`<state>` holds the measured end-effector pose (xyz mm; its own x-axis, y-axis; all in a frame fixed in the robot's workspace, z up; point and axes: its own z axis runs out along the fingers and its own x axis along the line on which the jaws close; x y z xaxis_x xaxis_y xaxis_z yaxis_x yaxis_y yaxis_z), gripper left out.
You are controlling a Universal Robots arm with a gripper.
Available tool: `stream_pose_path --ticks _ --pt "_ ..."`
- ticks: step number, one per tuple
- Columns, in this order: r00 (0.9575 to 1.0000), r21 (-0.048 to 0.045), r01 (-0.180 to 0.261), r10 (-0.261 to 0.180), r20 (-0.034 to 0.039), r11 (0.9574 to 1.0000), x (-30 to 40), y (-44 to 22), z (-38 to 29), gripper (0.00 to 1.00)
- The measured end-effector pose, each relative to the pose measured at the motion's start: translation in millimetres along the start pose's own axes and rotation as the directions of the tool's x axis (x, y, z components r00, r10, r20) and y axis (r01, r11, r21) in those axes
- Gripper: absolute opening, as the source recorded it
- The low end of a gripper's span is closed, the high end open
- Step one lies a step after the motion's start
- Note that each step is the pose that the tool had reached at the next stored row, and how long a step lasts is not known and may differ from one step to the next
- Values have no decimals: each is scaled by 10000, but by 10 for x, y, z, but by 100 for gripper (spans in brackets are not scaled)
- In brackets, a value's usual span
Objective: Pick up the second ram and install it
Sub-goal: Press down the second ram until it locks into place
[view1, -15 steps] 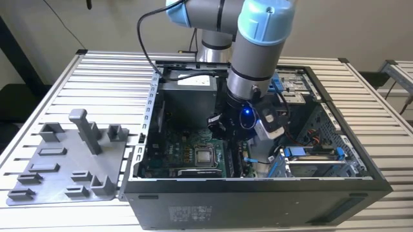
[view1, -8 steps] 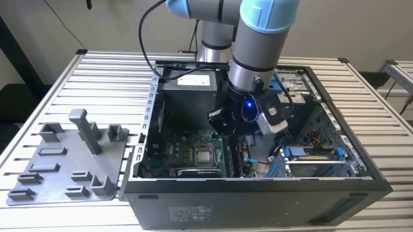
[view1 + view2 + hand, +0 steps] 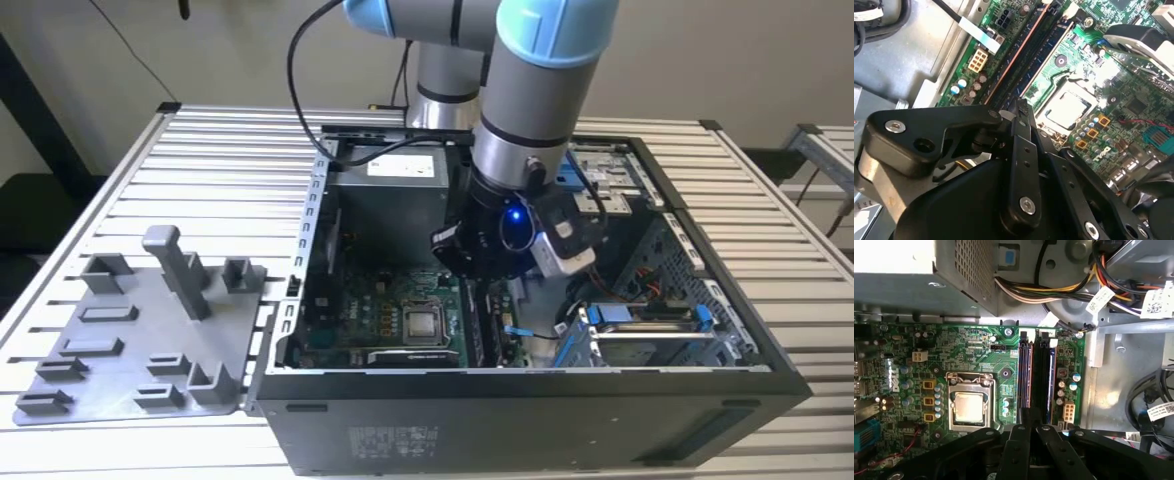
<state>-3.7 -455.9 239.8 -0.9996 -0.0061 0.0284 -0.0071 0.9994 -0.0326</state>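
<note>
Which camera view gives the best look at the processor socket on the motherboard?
The first wrist view: the processor socket faces the camera, whole and unobstructed, beside the memory slots. The second wrist view shows it tilted, close to the gripper. The exterior view shows it far off inside the case.

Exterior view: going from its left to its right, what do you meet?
Grey plastic holder tray → case's left wall → processor socket → gripper over the memory slots → blue drive bay → case's right wall.
</note>
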Motion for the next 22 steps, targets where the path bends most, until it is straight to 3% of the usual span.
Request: stream_pose_path --ticks 13,17,22 --pt "10000 3 77 -77 2 10000 0 0 -12 11" --pt "9977 20 673 -673 22 9977 0 0 -12 11" --pt "9877 49 1563 -1564 48 9877 1 -1 -12 11"
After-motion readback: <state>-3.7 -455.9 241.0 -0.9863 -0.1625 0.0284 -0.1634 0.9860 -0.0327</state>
